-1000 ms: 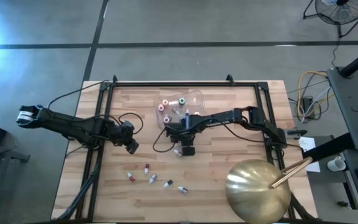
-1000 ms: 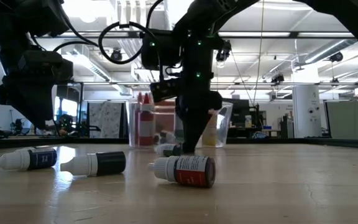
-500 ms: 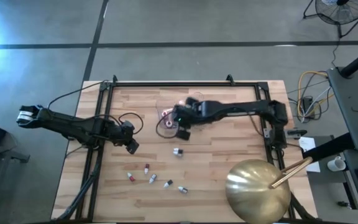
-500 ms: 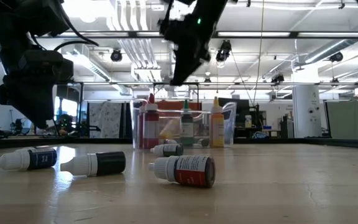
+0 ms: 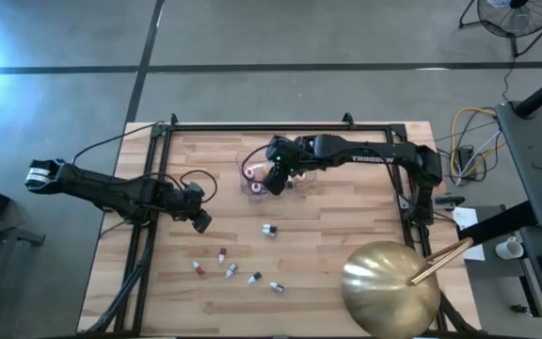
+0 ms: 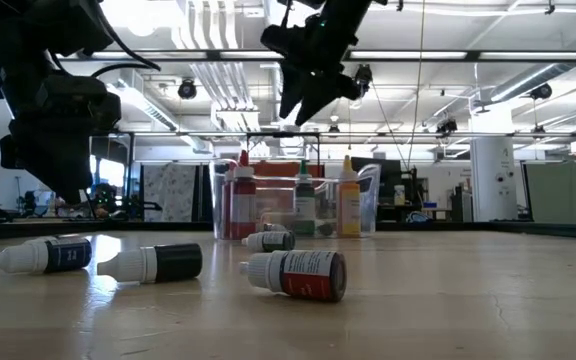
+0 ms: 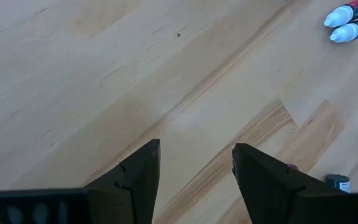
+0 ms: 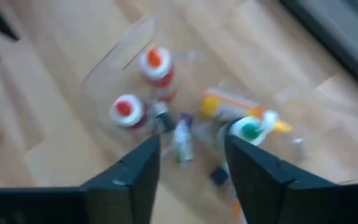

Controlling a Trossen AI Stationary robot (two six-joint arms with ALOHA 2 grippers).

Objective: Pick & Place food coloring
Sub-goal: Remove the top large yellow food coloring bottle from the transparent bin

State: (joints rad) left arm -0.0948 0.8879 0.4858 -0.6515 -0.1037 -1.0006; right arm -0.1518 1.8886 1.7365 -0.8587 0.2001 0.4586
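the food coloring sits in two lots. several bottles (image 8: pixel 158 65) stand or lie inside the clear tub (image 6: pixel 366 190) at the far middle of the table, and a small one (image 8: pixel 183 140) shows right between my right wrist's fingers, over the tub; whether it is loose or already resting on the others i cannot tell. the rest lie on the wood nearer me: two bottles side by side, then a loose row of five (image 5: pixel 233 270) beyond them toward the front edge.

my right gripper (image 5: pixel 276 181) hangs above the tub, fingers parted with nothing clamped between them. my left gripper (image 5: pixel 199 221) waits low over bare table on the left, fingers spread and empty.

i judge the step in hand to be the drop into the tub. to do it well i'd keep the fingers centred over the tub's mouth and clear of the tall caps, hold until the bottle is plainly free, then lift straight up before swinging away, so i don't clip the rim and tip the tub. the pair of bottles looks the easiest next reach.
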